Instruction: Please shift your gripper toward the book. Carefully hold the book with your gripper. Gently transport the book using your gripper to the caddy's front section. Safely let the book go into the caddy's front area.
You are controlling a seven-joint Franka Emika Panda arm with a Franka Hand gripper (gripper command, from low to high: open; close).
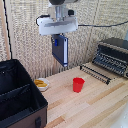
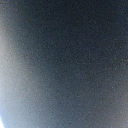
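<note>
Exterior view: arm's white boxy wrist hangs at 12 o'clock of the frame, high above the tabletop (image 1: 100, 100). The fingers (image 1: 58, 38) sit just under it, mostly hidden; they're clamped narrow on the top edge of the book (image 1: 60, 50). Book hangs airborne, roughly upright, slightly tilted, dark navy with a small bright blue mark near its upper part. Nothing touches it below; clear air between its bottom edge and the wood.

Caddy (image 1: 22, 107) is at 8 o'clock of the frame, black, soft-sided, open top, inner dividers visible, buckle on the face nearest the camera. Book is well apart from it, at about 2 to 3 o'clock from the caddy's far corner.

Red cup (image 1: 78, 84) stands upright on the tabletop at roughly 5 o'clock below the book, apart from everything. Small white bowl (image 1: 41, 84) with something orange-yellow inside sits just beside the caddy's far right edge, at 9 o'clock from the cup. Toaster oven (image 1: 113, 56) at 3 o'clock of the frame, dark, door dropped open toward the cup, rack showing.

Backdrop is a pale woven screen; a black cable runs from the wrist toward 3 o'clock.

Wrist view: almost entirely filled by a dark blue-grey blurred surface, lighter toward one side. Too close and too soft to resolve edges; can't tell finger contact from it.
</note>
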